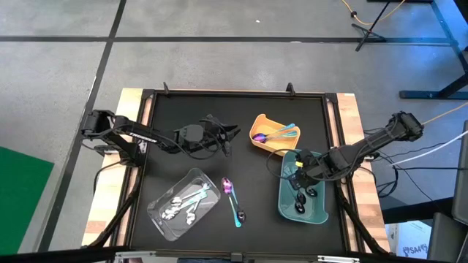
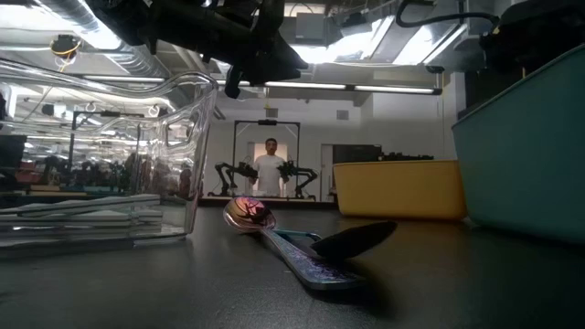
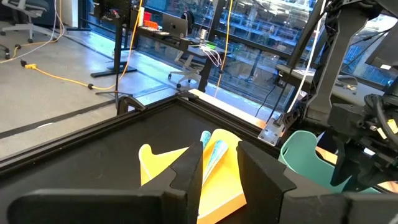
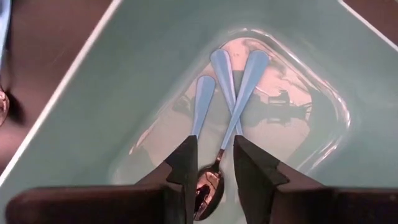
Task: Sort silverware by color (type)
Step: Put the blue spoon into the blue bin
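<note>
Over the black worktop, seen from the high view, the left gripper is hovering near centre, at about 10 o'clock from the yellow tray; its fingers are standing apart with nothing between them. The yellow tray is holding several iridescent utensils. At 3 o'clock on the worktop the right gripper is reaching down into the teal tray, where dark-headed spoons are lying. At 7 o'clock the clear tray is carrying silver spoons. Between the clear and teal trays two loose spoons are lying on the worktop, one with a pink-purple bowl, one with a dark bowl.

Low view: the two loose spoons are lying crossed, touching, with the clear tray at 9 o'clock and the teal tray at 3 o'clock.

Left wrist view: the left gripper is standing partly open and empty, facing the yellow tray.

Right wrist view: the right gripper is sitting low inside the teal tray, fingers partly open on either side of one dark-headed spoon. Whether they are gripping it, cannot tell. Two more teal handles are lying beside it, crossing.
</note>
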Action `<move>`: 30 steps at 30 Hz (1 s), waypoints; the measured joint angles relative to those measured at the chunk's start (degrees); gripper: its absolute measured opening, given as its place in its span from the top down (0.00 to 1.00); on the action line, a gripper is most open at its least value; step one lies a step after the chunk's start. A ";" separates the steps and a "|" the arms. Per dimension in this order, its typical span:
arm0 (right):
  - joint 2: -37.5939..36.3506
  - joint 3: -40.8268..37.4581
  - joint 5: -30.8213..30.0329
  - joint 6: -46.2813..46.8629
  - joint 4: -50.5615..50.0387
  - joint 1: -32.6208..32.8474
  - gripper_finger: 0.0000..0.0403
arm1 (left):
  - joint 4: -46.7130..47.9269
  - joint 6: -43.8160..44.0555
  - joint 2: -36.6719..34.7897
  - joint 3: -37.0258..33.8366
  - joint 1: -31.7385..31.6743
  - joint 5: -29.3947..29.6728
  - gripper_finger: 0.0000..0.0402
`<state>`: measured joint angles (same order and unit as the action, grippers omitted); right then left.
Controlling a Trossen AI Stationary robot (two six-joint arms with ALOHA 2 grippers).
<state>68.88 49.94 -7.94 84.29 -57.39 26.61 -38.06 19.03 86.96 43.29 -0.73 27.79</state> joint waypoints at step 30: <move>0.00 18.59 -10.96 -5.81 -10.00 0.00 0.78 | 0.00 -0.04 0.00 0.00 0.00 0.00 0.77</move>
<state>68.88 68.53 -18.90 78.48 -67.39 26.61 -38.06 18.98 86.96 43.29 -0.73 27.79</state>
